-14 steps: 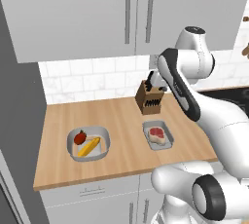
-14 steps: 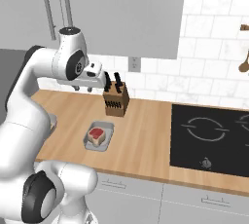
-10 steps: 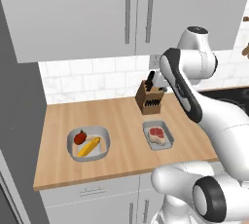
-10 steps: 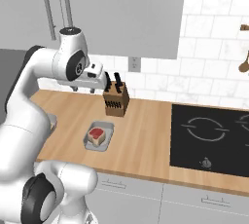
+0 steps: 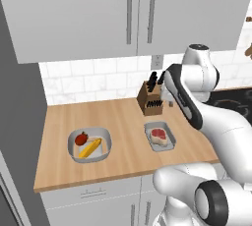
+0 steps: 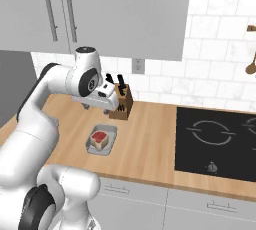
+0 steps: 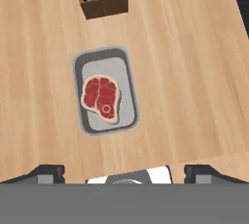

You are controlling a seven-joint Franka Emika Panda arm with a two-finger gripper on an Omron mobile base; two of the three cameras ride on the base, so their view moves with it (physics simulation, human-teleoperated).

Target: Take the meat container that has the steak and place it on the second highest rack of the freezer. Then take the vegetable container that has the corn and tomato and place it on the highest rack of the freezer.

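Observation:
The meat container [image 5: 160,136] is a small grey tray on the wooden counter, with the steak [image 5: 158,133] lying in it. In the hand view the meat container [image 7: 105,90] lies straight ahead with the steak [image 7: 101,96] inside. My gripper [image 7: 125,172] hangs above it, open, with nothing between the fingertips [image 7: 46,172]. From the right, the gripper [image 6: 101,108] hovers over the meat container [image 6: 101,139]. The vegetable container [image 5: 89,145] sits to the left, holding the tomato [image 5: 81,138] and the corn [image 5: 90,148]. A tall grey freezer [image 5: 19,102] side stands at the counter's left end. Its racks are out of view.
A wooden knife block [image 5: 150,99] stands right behind the meat container, close to the hand. A black cooktop [image 6: 215,141] lies to the right. Grey wall cabinets [image 5: 133,14] hang overhead. Bare counter [image 5: 128,136] separates the two containers.
The hand has sunk slightly toward the meat container. Both containers lie where they were.

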